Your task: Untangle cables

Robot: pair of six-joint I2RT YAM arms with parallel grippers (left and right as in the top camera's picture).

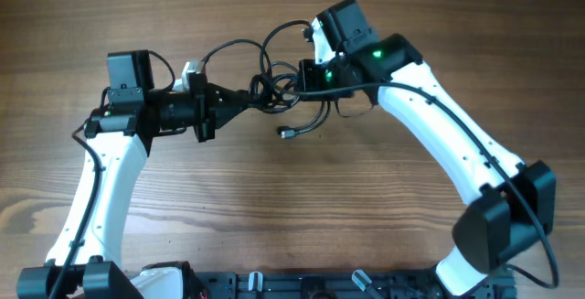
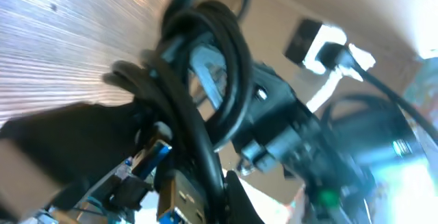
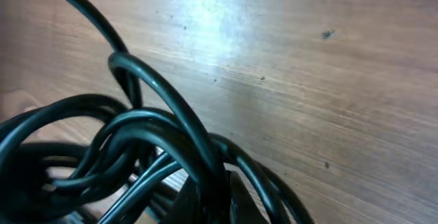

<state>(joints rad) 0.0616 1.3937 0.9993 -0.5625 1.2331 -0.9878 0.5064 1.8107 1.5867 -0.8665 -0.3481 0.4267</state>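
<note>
1. Holding the knot from both sides is the step going on now. The cables [image 1: 272,87] are a bunch of thin black loops, and they hang over the far middle of the table [image 1: 274,208], right between the two arms.
2. The left claw [image 1: 245,98] is clenched on the left side of the bunch. Its own camera shows thick black loops pressed up close between its fingers.
3. The right claw [image 1: 306,78] is clenched too, on the right side of the bunch. Its camera shows loops crossing over each other above the wood, so it looks like it has hold of a strand. I cannot tell which strand it is.
4. One loose end with a little metal plug [image 1: 284,133] hangs in the air just in front of the bunch. No claw is touching it.
5. The knot is not undone yet. The loops are wrapped around each other, so the job looks like it is near the start.
6. I think the next move is to pull the two claws slowly apart so the loops slide open.
7. Pulling fast could make the knot tighter. A slow, gentle pull is safer, and if it sticks, one claw should let go and grab another loop.
</note>
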